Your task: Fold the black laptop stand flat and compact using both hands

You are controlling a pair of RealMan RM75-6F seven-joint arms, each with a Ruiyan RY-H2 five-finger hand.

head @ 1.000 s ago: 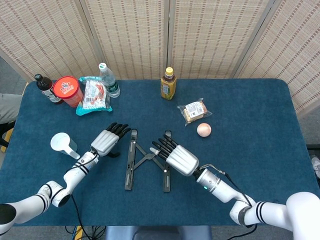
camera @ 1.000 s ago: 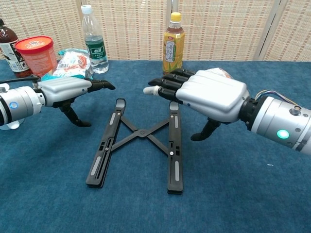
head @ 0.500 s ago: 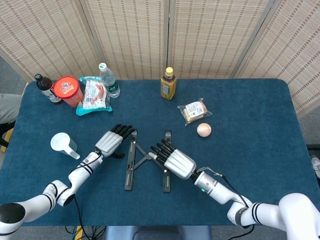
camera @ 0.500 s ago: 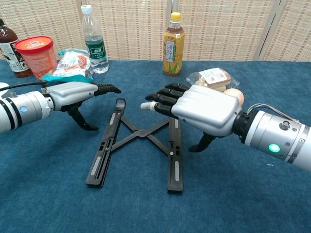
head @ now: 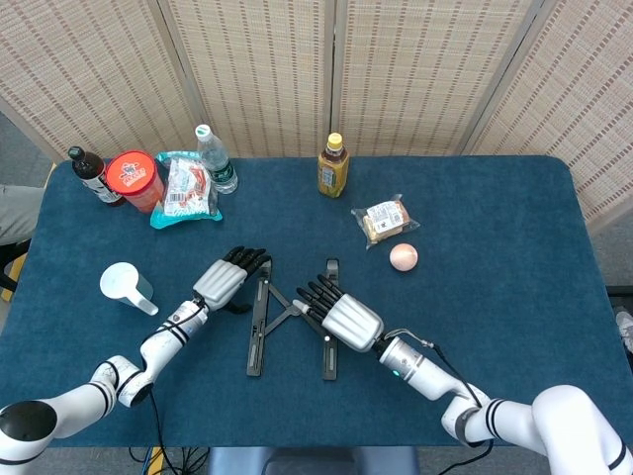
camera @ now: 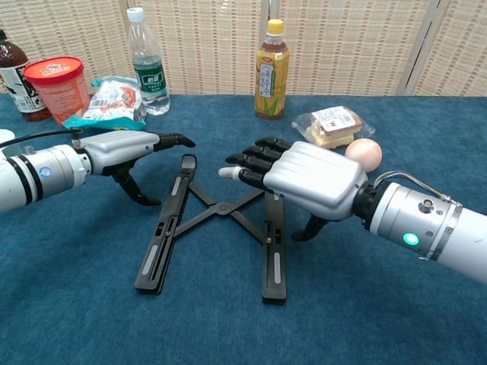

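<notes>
Far left stand a dark bottle [head: 87, 171], a lidded red tub [head: 135, 180] and a clear water bottle [head: 215, 157]; the white cup's [head: 123, 285] contents cannot be seen. The left hand [head: 224, 278], released, fingers extended, has edged nearer the laptop stand [head: 290, 319], which lies spread mid-table. The right hand [head: 342, 315], released, has lowered over the stand's right rail.

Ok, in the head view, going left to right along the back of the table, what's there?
Dark bottle → red tub → snack bag → water bottle → yellow-capped tea bottle → wrapped sandwich.
</notes>
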